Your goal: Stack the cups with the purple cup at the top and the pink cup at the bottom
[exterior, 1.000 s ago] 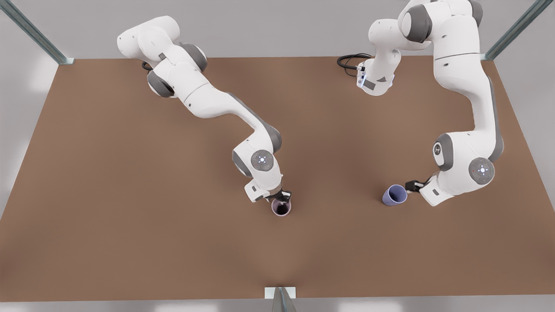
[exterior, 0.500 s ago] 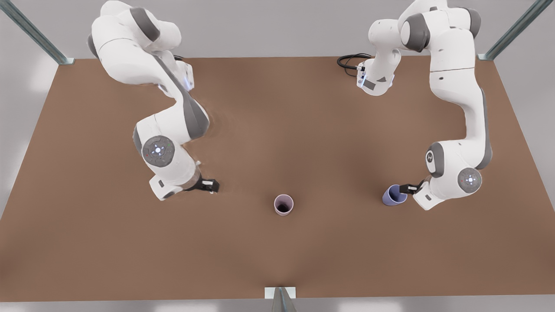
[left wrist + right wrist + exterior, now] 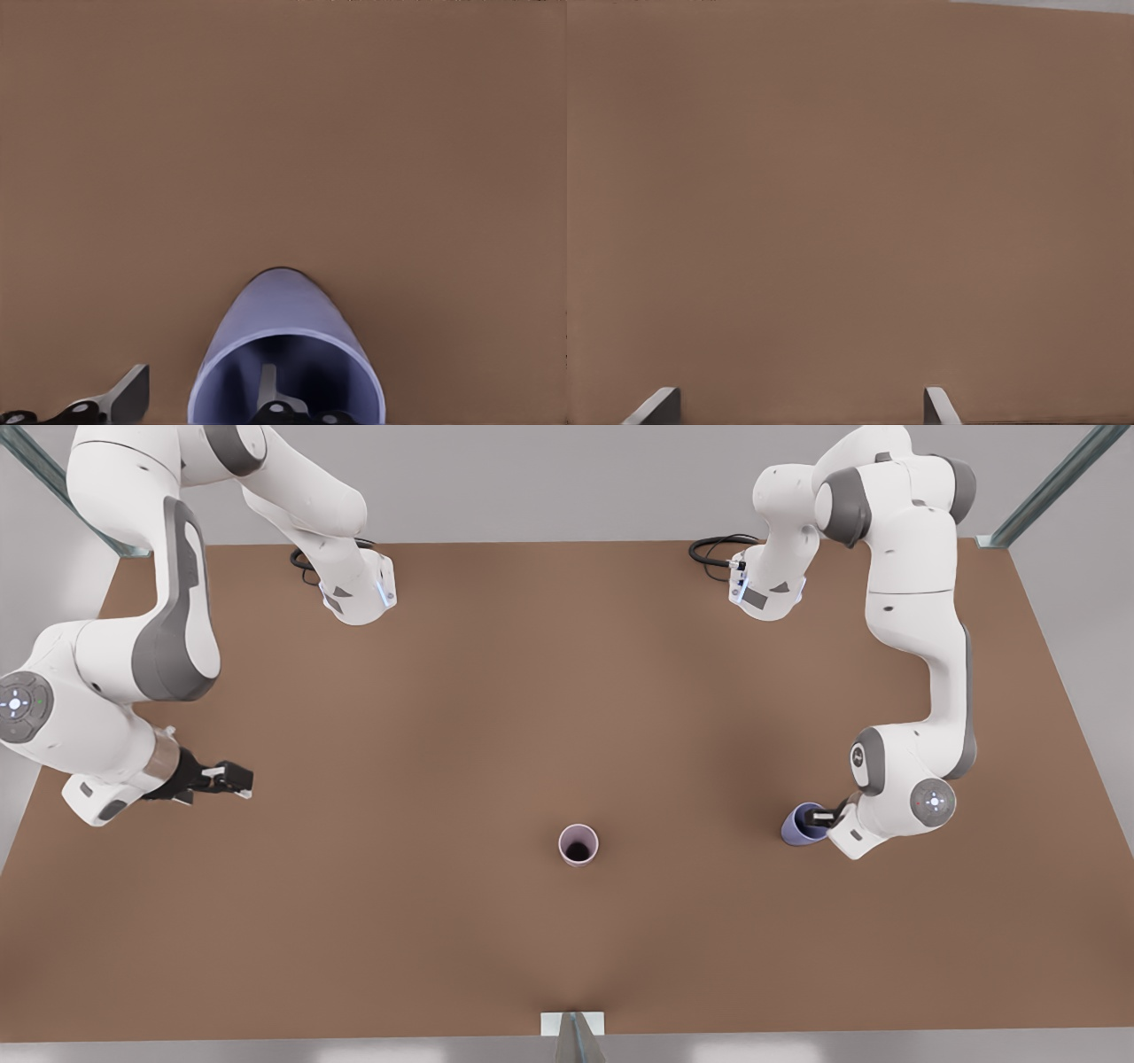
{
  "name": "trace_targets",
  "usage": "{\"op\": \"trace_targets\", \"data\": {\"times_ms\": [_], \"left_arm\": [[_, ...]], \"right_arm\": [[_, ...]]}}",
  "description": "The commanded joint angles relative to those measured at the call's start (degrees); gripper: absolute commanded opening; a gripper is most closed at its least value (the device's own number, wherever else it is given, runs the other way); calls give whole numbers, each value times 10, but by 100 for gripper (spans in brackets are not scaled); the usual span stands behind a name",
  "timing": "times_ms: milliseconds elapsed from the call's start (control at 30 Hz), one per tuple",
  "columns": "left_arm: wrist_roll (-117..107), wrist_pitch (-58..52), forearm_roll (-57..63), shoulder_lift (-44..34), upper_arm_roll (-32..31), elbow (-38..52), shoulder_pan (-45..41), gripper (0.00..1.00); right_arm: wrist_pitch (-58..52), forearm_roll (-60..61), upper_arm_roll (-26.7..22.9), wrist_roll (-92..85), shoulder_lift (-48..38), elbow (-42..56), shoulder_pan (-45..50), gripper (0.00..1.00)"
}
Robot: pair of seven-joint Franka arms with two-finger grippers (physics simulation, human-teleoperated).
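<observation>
The pink cup (image 3: pixel 578 844) stands upright and alone near the middle of the table, its dark inside showing. On the front view's right stands the purple cup (image 3: pixel 800 826), also seen close in the left wrist view (image 3: pixel 283 328). My left gripper (image 3: pixel 827 815) is open at its rim (image 3: pixel 202 394), one finger (image 3: pixel 268 387) inside the cup and the other (image 3: pixel 128 394) outside the wall. My right gripper (image 3: pixel 241 779) hangs open far off at the front view's left, over bare table (image 3: pixel 797 405).
The brown table (image 3: pixel 567 673) has metal frame posts at its back corners (image 3: pixel 1045 491). A black cable coil (image 3: pixel 713 549) lies by the arm base at the back right. A small white bracket (image 3: pixel 572 1023) sits at the front edge.
My right gripper let go of the pink cup and swung far toward the front view's left. My left gripper moved in on the purple cup, one finger now inside its rim.
</observation>
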Motion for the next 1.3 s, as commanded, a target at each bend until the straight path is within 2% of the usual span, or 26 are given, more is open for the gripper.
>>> {"op": "trace_targets", "data": {"times_ms": [0,133,200,400,467,833,1267], "left_arm": [[-2,0,-4,1,0,0,0,34],[-4,-1,-4,0,0,-1,0,34],[-4,-1,-4,0,0,-1,0,29],[-4,-1,-3,3,-1,-1,0,25],[-4,-1,-3,3,-1,-1,0,21],[-5,-2,-2,-3,-1,-1,-5,21],[-193,-42,-3,-54,-1,0,-99,21]], "right_arm": [[0,-1,0,0,0,0,0,100],[-1,-1,0,1,4,1,-2,100],[-1,0,0,1,4,1,-1,100],[-5,-2,-1,-1,1,0,-6,100],[-8,-2,-1,-2,-2,0,-7,100],[-5,-2,-3,-3,3,-2,-5,100],[-10,-1,-3,-10,2,1,-7,100]]}}
